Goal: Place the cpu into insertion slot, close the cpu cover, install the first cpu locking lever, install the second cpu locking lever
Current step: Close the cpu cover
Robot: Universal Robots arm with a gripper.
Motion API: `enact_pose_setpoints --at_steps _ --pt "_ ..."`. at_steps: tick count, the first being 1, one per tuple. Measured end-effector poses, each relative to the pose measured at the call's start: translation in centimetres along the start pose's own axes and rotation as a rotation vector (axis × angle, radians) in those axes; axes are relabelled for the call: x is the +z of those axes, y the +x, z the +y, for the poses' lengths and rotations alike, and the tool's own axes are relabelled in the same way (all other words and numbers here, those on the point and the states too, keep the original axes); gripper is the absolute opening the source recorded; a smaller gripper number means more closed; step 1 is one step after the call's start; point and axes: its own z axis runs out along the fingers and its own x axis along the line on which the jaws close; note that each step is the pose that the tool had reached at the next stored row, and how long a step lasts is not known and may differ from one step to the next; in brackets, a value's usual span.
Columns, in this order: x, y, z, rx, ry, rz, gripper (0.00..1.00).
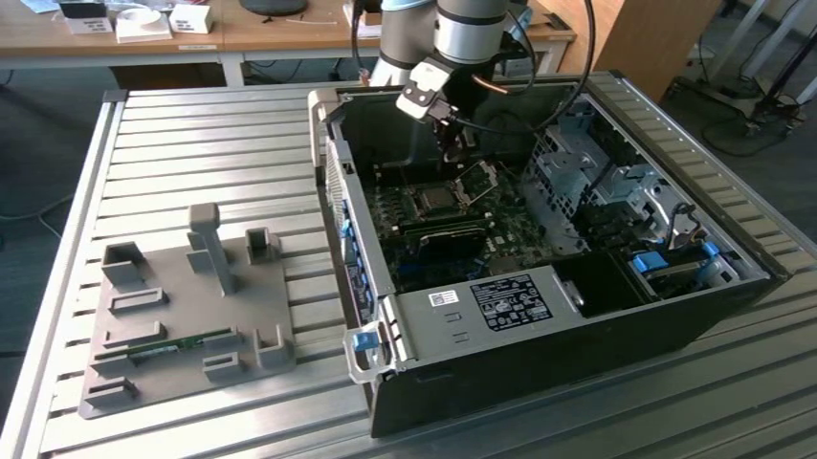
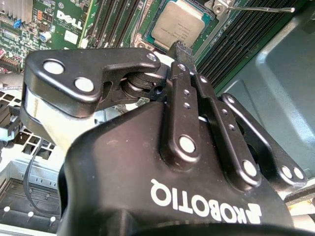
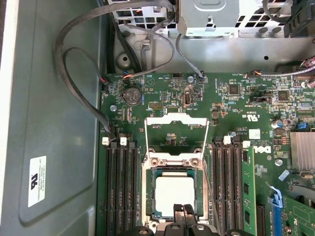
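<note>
Now, silver-topped square cpu [image 3: 174, 194], cpu cover [image 3: 176, 117] raised

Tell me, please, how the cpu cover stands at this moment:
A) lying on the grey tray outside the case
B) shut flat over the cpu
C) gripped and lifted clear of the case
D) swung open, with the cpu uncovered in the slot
D: in the first wrist view the cpu cover is swung back from the insertion slot, and the cpu lies uncovered in the slot.
</note>
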Motion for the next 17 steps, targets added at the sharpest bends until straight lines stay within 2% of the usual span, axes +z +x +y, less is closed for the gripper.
enact_pose_setpoints --at_steps 17 --pt "0.06 0.07 0.74 0.001 0.0000 0.0001 0.10"
